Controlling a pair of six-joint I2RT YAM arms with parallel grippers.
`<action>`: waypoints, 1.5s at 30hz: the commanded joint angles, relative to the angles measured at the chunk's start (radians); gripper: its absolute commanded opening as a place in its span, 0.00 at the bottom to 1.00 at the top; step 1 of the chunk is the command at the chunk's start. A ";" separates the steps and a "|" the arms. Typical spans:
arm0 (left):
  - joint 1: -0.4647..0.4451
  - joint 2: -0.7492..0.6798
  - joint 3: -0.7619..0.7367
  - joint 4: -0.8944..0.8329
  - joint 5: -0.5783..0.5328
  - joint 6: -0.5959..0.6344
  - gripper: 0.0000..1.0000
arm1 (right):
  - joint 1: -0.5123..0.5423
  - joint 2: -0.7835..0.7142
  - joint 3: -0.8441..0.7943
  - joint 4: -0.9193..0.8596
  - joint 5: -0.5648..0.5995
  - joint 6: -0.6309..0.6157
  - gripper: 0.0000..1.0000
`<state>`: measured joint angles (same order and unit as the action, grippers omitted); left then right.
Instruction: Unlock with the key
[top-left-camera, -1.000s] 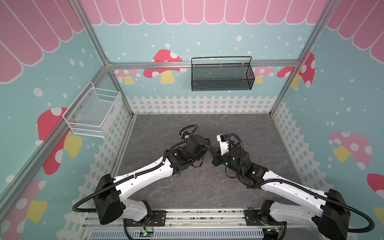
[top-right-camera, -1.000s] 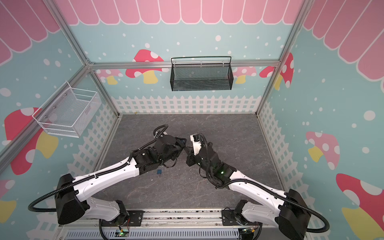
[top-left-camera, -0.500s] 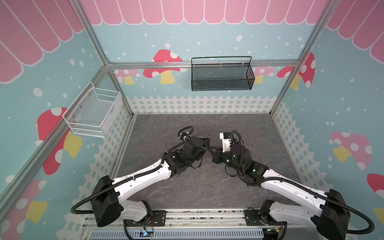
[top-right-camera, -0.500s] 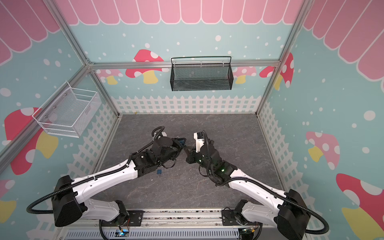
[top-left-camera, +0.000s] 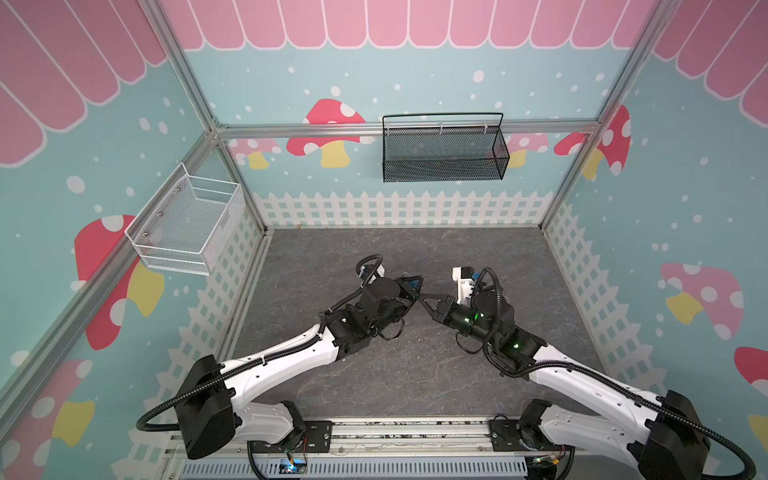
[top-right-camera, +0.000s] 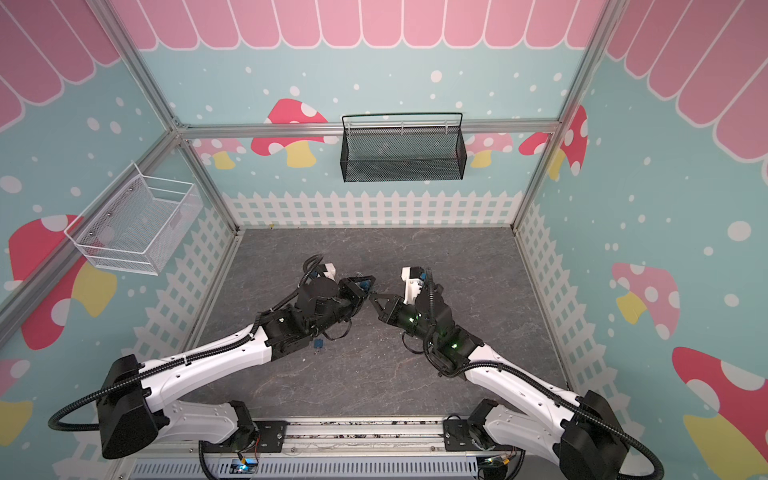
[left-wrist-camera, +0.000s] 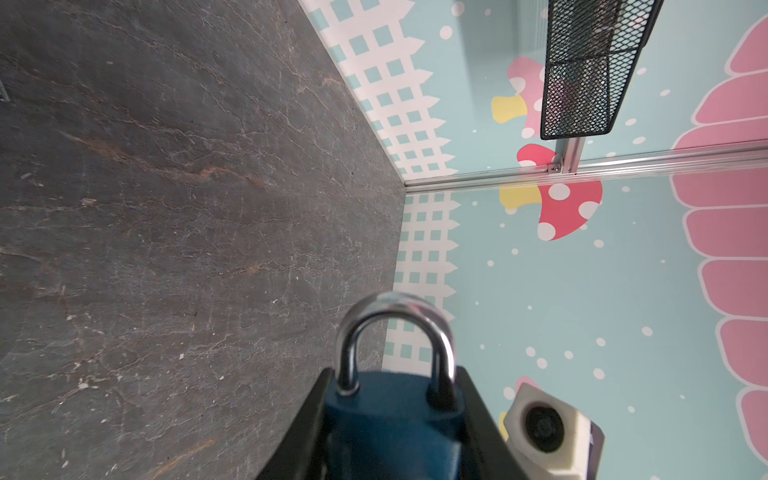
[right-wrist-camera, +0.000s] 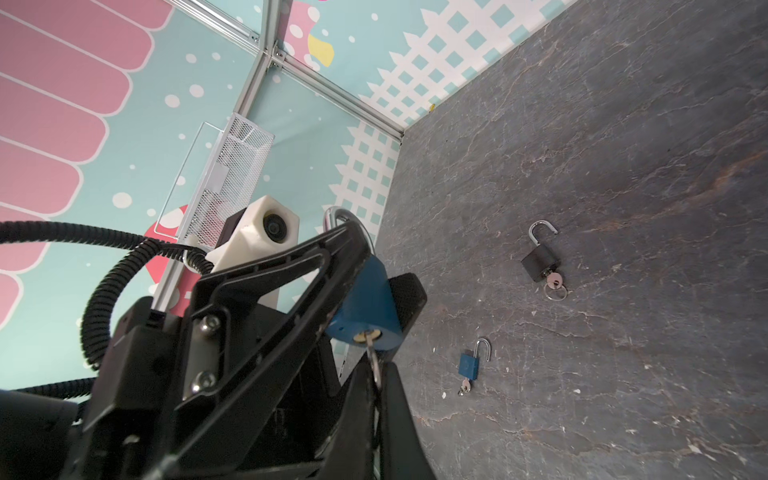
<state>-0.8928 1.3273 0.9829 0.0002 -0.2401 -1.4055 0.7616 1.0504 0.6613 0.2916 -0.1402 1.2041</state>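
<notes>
Over the middle of the desk (top-left-camera: 415, 374), your left jaws grasp the blue padlock (right-wrist-camera: 368, 299), its shackle (left-wrist-camera: 395, 328) shut. Your right jaws are clenched on the key (right-wrist-camera: 371, 347), which sits in the keyhole. A small blue padlock (right-wrist-camera: 469, 365) and a black padlock (right-wrist-camera: 540, 259) lie open on the desk, keys in.

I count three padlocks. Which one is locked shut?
The big blue padlock gripped by the left fingers: its shackle is closed. The small blue padlock and the black padlock lie on the floor, shackles open.
</notes>
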 joint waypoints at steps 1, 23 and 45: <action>0.018 -0.021 -0.044 -0.008 -0.072 0.034 0.00 | -0.007 -0.040 0.005 0.165 -0.070 0.080 0.00; 0.185 -0.102 -0.075 -0.156 0.171 0.719 0.00 | -0.060 -0.032 0.316 -0.566 -0.021 -0.596 0.67; 0.055 -0.072 -0.286 0.267 0.253 1.287 0.00 | -0.061 0.293 0.649 -0.876 0.031 -0.805 0.77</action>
<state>-0.8295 1.2572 0.6682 0.2134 0.0086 -0.1818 0.7002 1.3155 1.2671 -0.5179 -0.1902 0.4301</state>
